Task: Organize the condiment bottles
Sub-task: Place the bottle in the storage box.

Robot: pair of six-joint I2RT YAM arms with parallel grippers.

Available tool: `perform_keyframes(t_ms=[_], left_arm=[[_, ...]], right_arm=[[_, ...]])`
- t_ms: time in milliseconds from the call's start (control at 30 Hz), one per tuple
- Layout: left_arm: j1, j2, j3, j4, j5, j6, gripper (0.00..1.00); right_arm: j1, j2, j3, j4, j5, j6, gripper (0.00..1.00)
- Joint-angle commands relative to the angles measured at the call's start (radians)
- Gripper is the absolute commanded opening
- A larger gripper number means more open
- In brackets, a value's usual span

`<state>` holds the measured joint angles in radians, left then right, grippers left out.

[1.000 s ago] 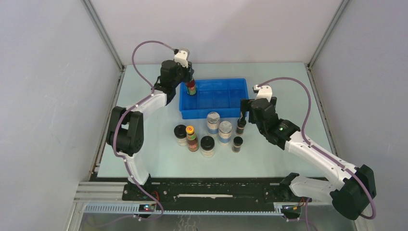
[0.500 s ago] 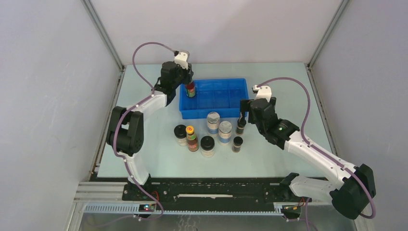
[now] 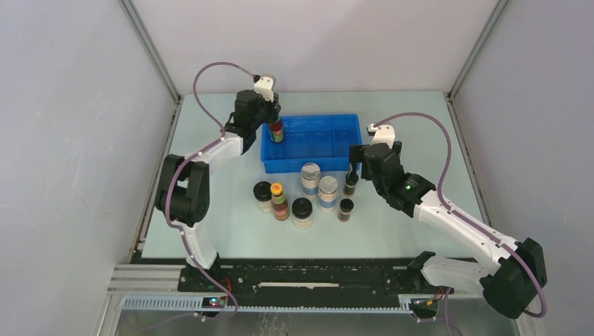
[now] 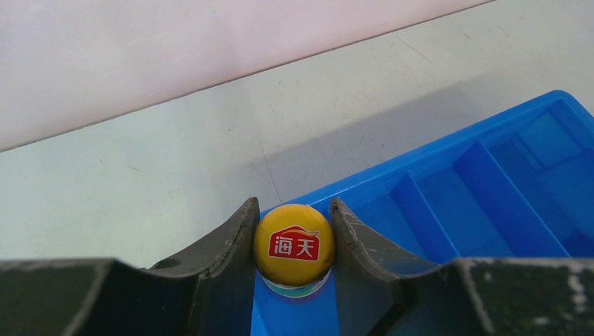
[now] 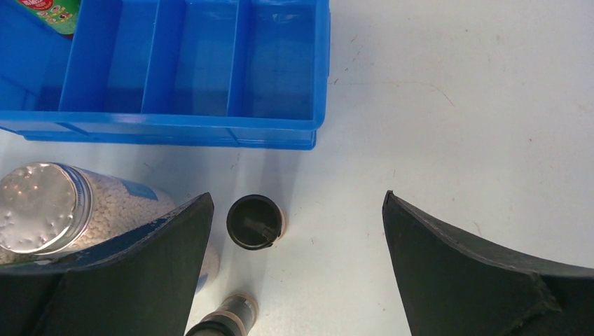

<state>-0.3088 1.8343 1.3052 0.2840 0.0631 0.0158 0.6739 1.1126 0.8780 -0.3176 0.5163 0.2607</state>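
At the leftmost compartment of the blue tray [image 3: 280,165], grips a tall red-labelled bottle [image 3: 278,131] with the left end effector [image 4: 293,210], fingers [image 4: 235,238] clamped on either side of its yellow cap [image 4: 293,245]; holds it upright inside that compartment; cannot tell whether its base touches the compartment floor; hovers with the right end effector [image 5: 298,199] spread wide above a tiny dark vial [image 5: 254,222] on the bench [image 3: 420,126], just off the tray's near right corner; finds, standing near that vial in front of the tray, a second vial [image 3: 345,208], two silver-lidded jars [image 3: 310,176], two black-lidded jars [image 3: 302,210] and a second red-labelled bottle [image 3: 279,201].
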Motion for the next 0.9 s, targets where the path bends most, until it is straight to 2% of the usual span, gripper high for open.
perform_keyframes(t_ms=[0, 333, 667, 867], left_arm=[[0.005, -0.016, 0.003, 0.125, -0.013, -0.01, 0.01], [0.004, -0.002, 0.002, 0.125, -0.011, -0.009, 0.28], [-0.001, -0.001, 0.005, 0.119, -0.014, -0.009, 0.7], [-0.006, 0.001, 0.013, 0.107, -0.013, -0.034, 0.77]], right_arm=[[0.007, 0.0, 0.013, 0.012, 0.016, 0.011, 1.0], [0.006, 0.006, 0.013, 0.009, 0.015, 0.014, 0.99], [0.006, 0.003, 0.013, 0.007, 0.016, 0.015, 1.0], [0.007, 0.0, 0.013, 0.005, 0.016, 0.015, 1.0]])
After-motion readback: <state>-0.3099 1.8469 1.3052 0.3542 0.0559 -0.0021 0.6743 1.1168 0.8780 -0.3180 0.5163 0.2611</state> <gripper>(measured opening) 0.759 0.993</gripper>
